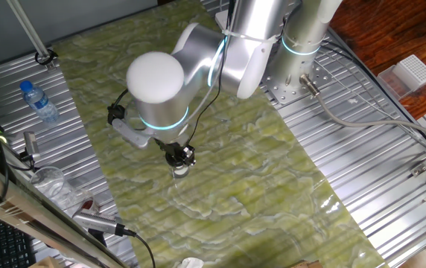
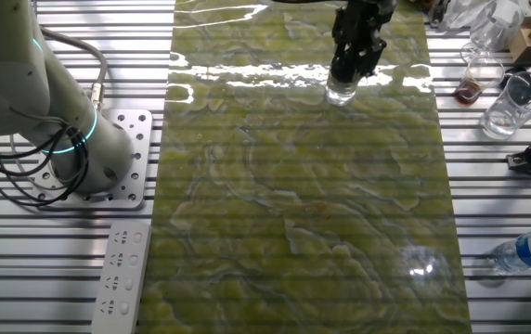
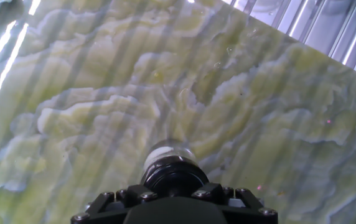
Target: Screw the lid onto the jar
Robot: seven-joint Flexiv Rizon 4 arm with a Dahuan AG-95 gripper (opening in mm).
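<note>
Cross-threading is what we worry about most from here. Our two-finger black claw [image 3: 173, 186] is pinched on the small round black lid [image 3: 173, 175], and directly beneath it stands the short clear see-through jar [image 3: 165, 152], resting on the green marbled mat [image 3: 103, 93]. In the hand view the lid sits right over the jar's mouth, apparently touching it, though we cannot tell whether the threads have engaged or how far the lid is turned down.

If the lid meets the mouth slightly tilted, we judge that a turn would jam it crooked instead of seating it. The jar looks light and nothing holds it, so a twist could simply spin the jar along with the lid on the smooth mat, or drag it sideways. Pressing down too hard might tip it or make it skid out from under the claw; too weak a pinch would let the lid slip between the fingers while the wrist turns. From one fixed view, the jar [image 1: 179, 172] is just under the fingertips, and from the other the jar [image 2: 341, 90] looks upright, which is reassuring.

As for writing, we can read none. The clear plastic water bottle with a blue cap [image 1: 39, 101], well away from the claw near the table's edge, carries a label, but it is too small to make out. No brand marks show on the lid, jar or claw.
</note>
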